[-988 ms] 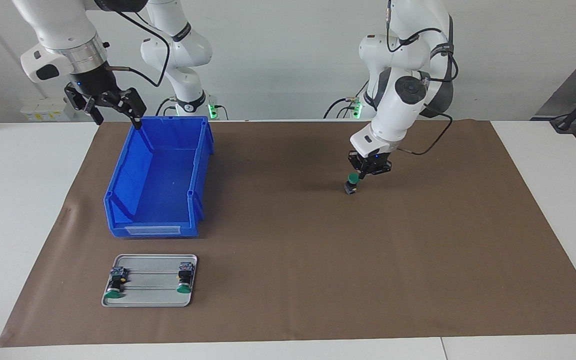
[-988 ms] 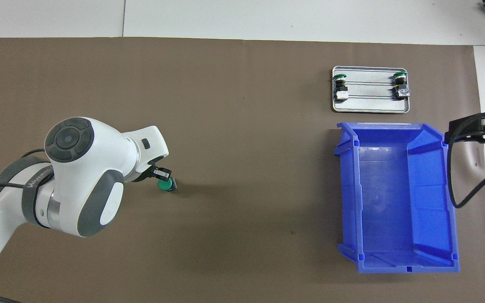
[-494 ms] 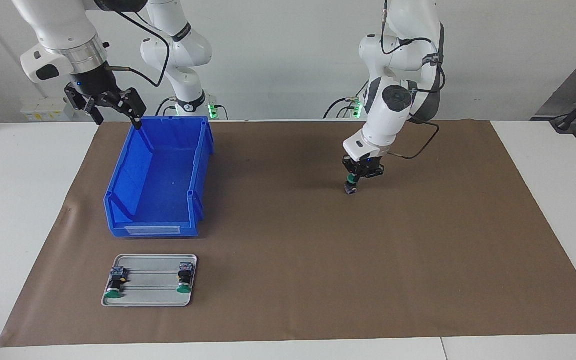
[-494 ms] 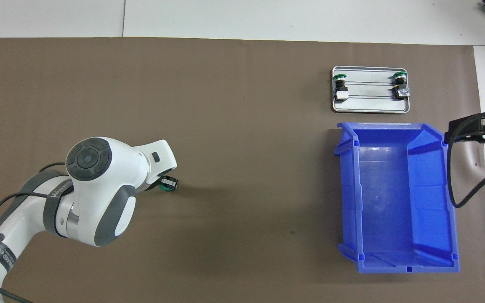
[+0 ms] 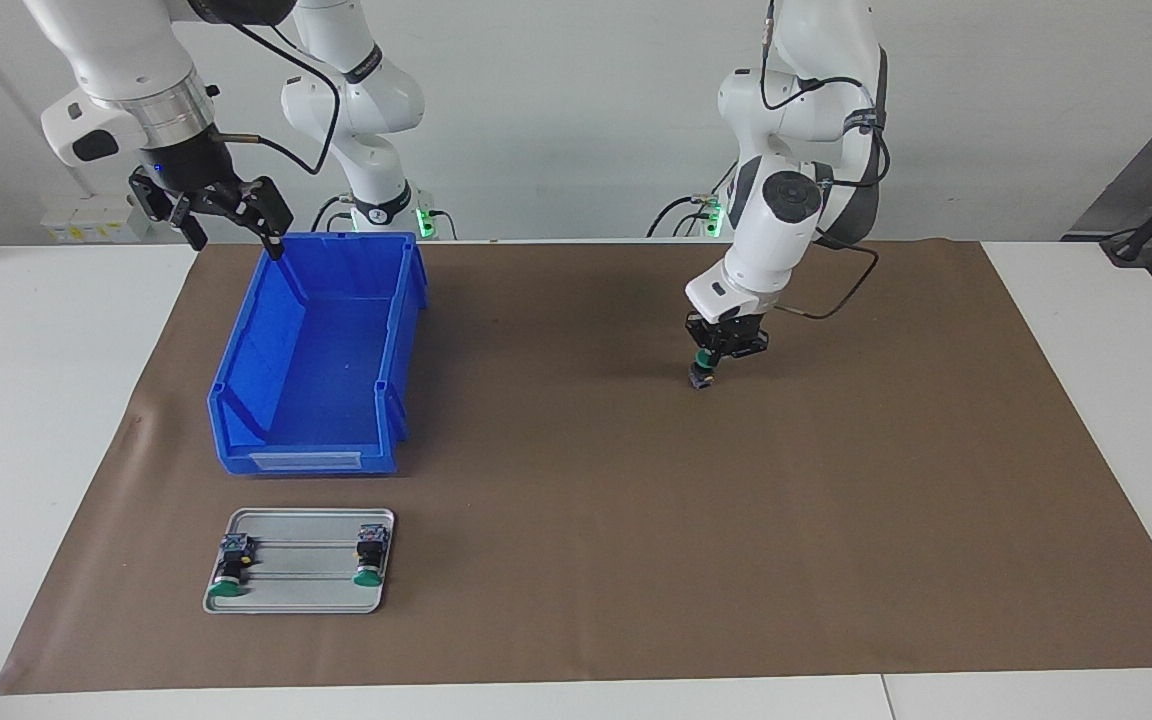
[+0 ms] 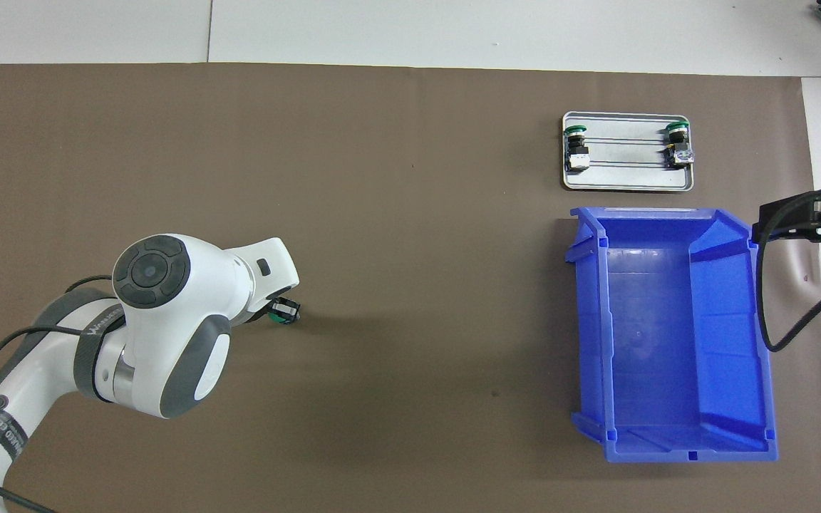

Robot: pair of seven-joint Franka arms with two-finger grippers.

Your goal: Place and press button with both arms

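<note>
now your left gripper [image 5: 714, 362], fingertips shut, has come down onto the button's [image 5: 703, 372] green cap, right of centre in the facing view on the brown mat [image 5: 836, 520]; likely the press itself. your right gripper [image 5: 224, 212] waits open, upper left over the blue bin's [image 5: 316, 350] rim, holding nothing.

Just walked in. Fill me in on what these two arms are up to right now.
The left gripper is down on a green-capped button that stands on the brown mat, its jaws shut, apparently pressing the cap. The right gripper waits with open jaws over the rim of the empty blue bin. Two more buttons lie on a small metal tray, farther from the robots than the bin.
</note>
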